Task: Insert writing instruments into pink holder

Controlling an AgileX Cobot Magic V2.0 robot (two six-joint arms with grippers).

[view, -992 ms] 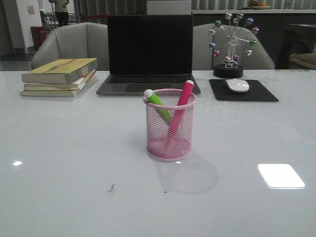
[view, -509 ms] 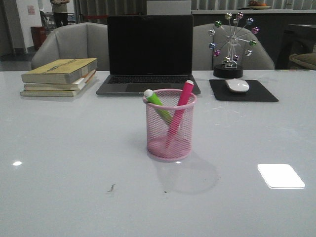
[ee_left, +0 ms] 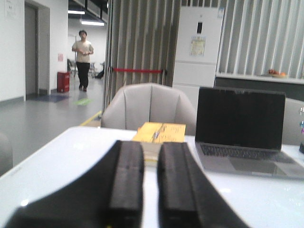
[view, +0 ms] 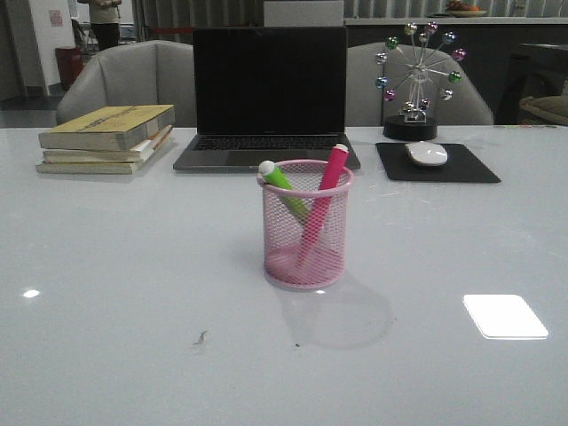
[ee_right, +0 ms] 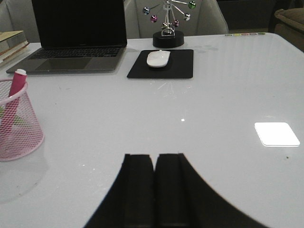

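The pink holder (view: 286, 253) stands upright in the middle of the white table. Both writing instruments lean inside it: the green marker (view: 278, 177) against the left rim, the hot pink marker (view: 332, 169) against the right rim, white caps up. Neither arm shows in the front view. The right wrist view has the holder (ee_right: 21, 137) and the pink marker (ee_right: 18, 83) at its edge, well away from my right gripper (ee_right: 154, 156), which is shut on nothing. My left gripper (ee_left: 151, 145) hovers over the table with a narrow gap between its fingers, holding nothing.
Behind the holder sit a dark laptop (view: 269, 98), a stack of books (view: 106, 138) at the left, and a white mouse (view: 427, 153) on a black pad (view: 470, 169) at the right. A ball ornament (view: 415, 75) stands behind the pad, and two grey chairs behind the table.
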